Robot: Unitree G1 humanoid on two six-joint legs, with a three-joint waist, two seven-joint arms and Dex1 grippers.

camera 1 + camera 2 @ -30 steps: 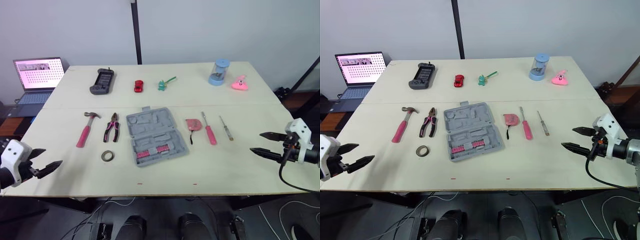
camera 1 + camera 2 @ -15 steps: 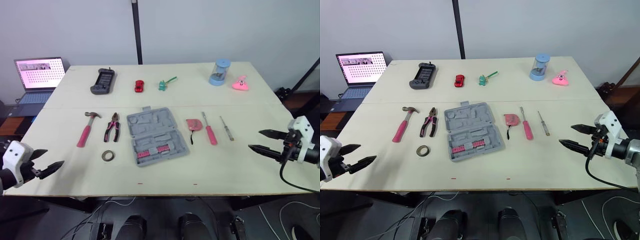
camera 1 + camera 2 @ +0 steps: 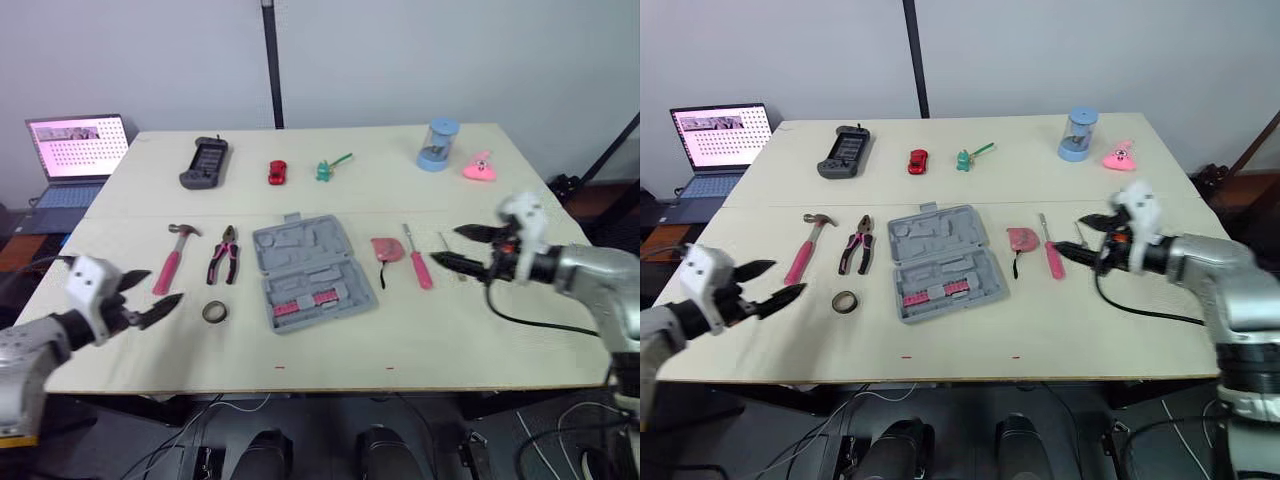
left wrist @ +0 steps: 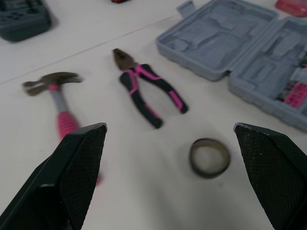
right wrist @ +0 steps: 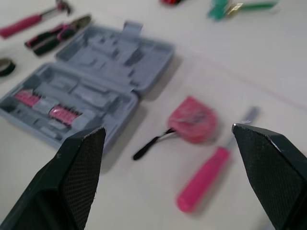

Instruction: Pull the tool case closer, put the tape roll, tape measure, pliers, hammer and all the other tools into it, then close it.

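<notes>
**A:** Where is the tool case (image 3: 310,268) found, seen from each claw?

**B:** It is laid open on the bench (image 3: 450,340), between the two claws. From the left claw (image 3: 166,284) it lies to the right, about level. From the right claw (image 3: 444,245) it lies to the left, also about level. Both claws are held wide open and nothing is gripped.

**A:** Which claw is judged nearer to it?

**B:** The right one, by a little. However, the tape measure (image 3: 387,248) and the pink screwdriver (image 3: 419,262) are placed just in front of its tips, between it and the case. On the other side, the tape roll (image 3: 215,311) is seen just past the left claw's tips, on the line to the near corner of the case. The pliers (image 3: 223,256) and the hammer (image 3: 170,262) lie further from the robot than this claw.

**A:** How is the case turned?

**B:** Its long axis runs from the far side toward the robot, slightly slanted. The hinge is set crosswise, the lid half is away, and the half with the pink bits is nearer to the robot. A pull closer is therefore expected to go along this axis.

**A:** So what must be respected in the next move?

**B:** Probably the near half is to be reached from the side, and the small tools in between must not be pushed.
</notes>
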